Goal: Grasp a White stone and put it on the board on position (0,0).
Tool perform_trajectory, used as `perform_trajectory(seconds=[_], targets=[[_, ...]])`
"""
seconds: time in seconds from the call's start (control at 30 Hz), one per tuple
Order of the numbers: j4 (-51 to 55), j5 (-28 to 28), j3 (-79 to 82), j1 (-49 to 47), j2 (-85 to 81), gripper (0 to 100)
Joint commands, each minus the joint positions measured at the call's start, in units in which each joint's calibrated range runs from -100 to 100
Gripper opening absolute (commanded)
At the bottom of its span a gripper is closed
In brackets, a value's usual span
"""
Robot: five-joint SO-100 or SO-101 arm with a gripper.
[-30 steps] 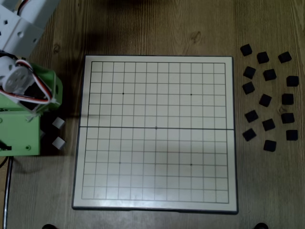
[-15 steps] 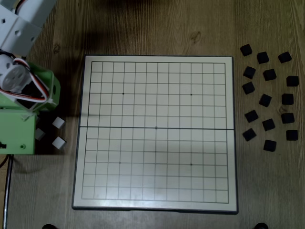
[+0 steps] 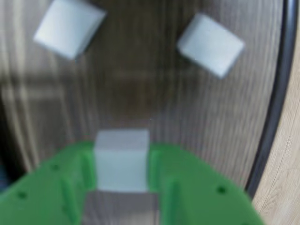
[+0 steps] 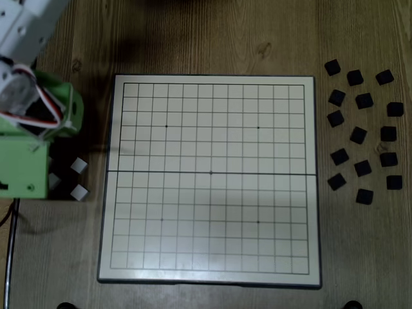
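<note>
While the end effector (image 3: 123, 187) clamps one White stone (image 3: 122, 161) between its green fingers, it hangs left of the board (image 4: 116, 193). Gripped so, the stone can travel right to position (0,0) (image 4: 211, 172); at least three spare white tiles (image 3: 69, 27) lie on the counter (image 4: 206, 38).

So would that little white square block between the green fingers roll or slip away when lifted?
Probably not: the small white square block has flat faces, so it shouldn't roll. It looks stiff and light. The green tool brackets two sides, though blur hides whether it truly grips.
</note>
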State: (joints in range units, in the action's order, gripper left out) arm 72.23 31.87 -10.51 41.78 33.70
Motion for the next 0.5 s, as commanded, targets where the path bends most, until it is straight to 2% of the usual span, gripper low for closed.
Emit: perform_trajectory(seconds=[0.0, 0.23, 0.47], targets=[[5.03, 0.63, -0.12, -1.04, -13.14, 6], [11.81, 4.64, 3.26, -3.86, -27.38, 6], [16.52, 12.7, 6.35, -10.33, -39.17, 6]])
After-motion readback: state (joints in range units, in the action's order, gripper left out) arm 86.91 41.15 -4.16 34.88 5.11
